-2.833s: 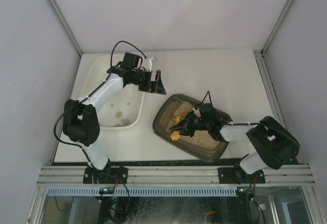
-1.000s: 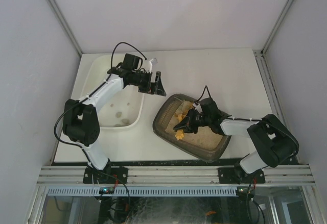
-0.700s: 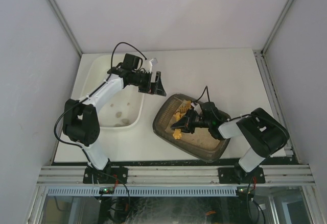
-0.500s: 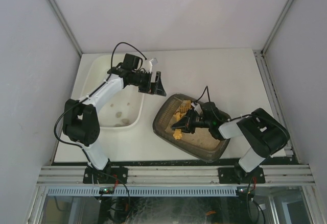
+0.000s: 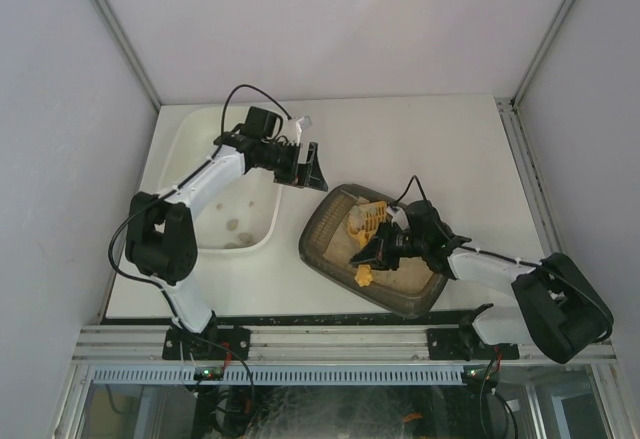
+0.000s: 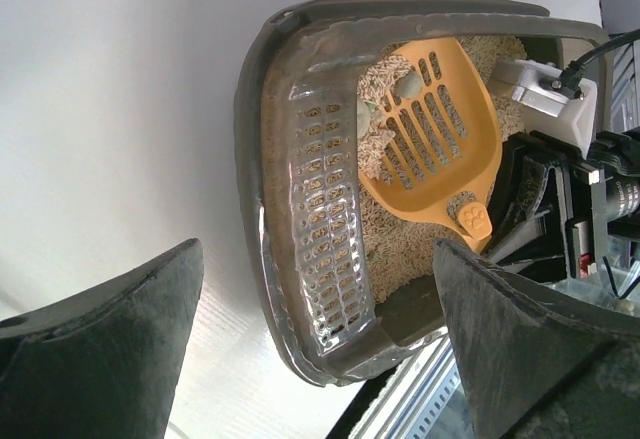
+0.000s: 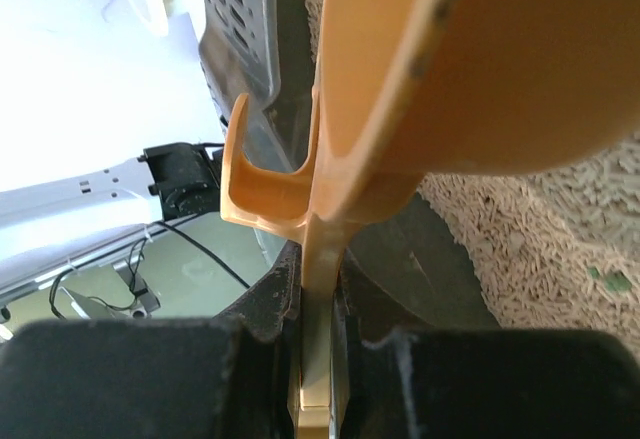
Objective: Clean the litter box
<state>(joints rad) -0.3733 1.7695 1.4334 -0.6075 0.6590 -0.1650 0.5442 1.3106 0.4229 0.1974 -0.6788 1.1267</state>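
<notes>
Top view: found litter box (image 5: 318, 221) near the counter's front edge, right of centre, set at an angle. Spotted white tub (image 5: 262, 242) along the left edge, near it. Logged left gripper (image 5: 312, 164) above the gap between tub and box, spread wide, nothing in it. Logged right gripper (image 5: 381, 250) over the box, pinching the yellow scoop (image 5: 372, 217) by its handle.

Left wrist: looked down between spread fingers (image 6: 110, 349) onto the box. Saw the scoop head over beige litter (image 6: 395, 249), carrying pellets plus a pale greenish lump (image 6: 405, 84). Noted clear perforated panel (image 6: 325, 219) along one inner wall.

Right wrist: confirmed fingers (image 7: 130, 379) pressed tight on the handle. Caught the scoop bowl above the litter.
</notes>
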